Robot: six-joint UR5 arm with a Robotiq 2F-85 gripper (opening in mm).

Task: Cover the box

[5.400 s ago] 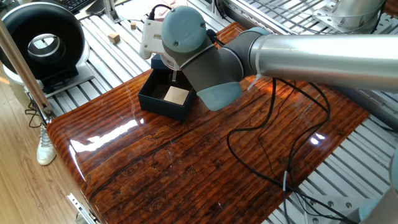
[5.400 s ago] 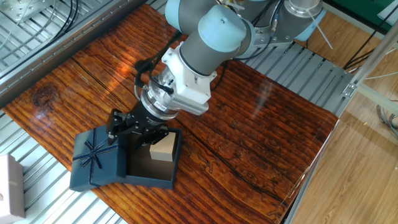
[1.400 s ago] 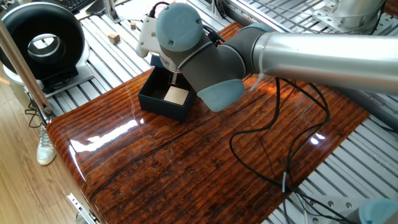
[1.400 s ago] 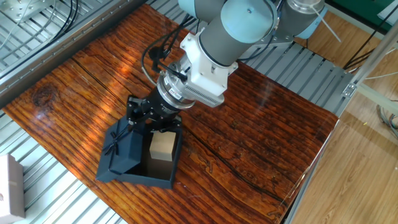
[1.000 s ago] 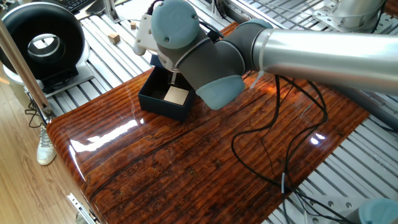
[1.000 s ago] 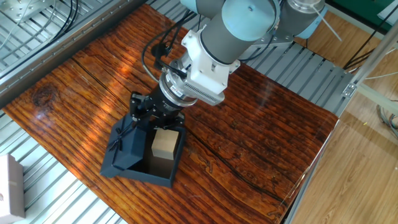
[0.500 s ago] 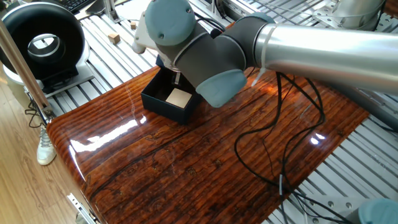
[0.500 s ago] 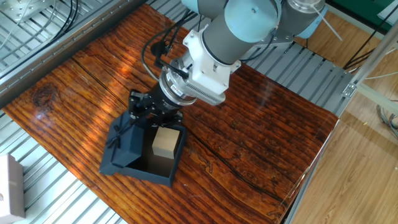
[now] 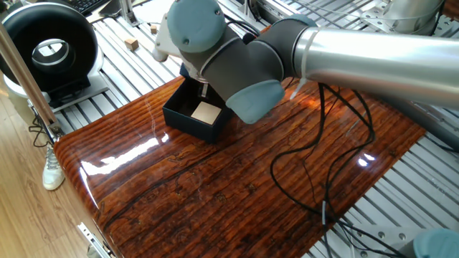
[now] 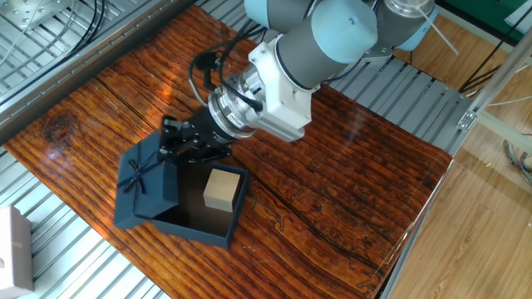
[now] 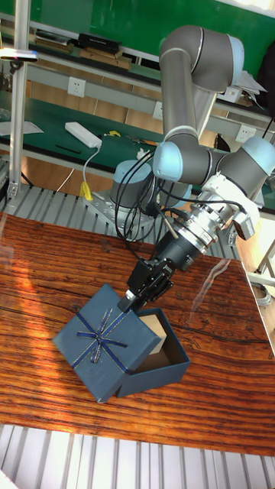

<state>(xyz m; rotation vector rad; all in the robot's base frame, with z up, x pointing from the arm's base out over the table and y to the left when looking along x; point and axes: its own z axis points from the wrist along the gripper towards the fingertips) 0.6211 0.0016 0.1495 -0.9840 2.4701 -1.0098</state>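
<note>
The open navy box stands near the table's edge with a tan block inside; it also shows as the box and the box. Its navy lid with a bow hangs tilted over the box's left side, one edge raised. My gripper is shut on the lid's upper edge. The tall fixed view shows the gripper clamped at the lid rim. In one fixed view the arm hides both the gripper and most of the lid.
A black cable trails over the wooden table. A round black device and small wooden blocks lie on the slatted metal frame beyond it. A white object sits off the table's corner.
The lid has swung left and tipped flatter in the last half second, with the gripper rising. Earlier it was held more upright at the box's left side.
</note>
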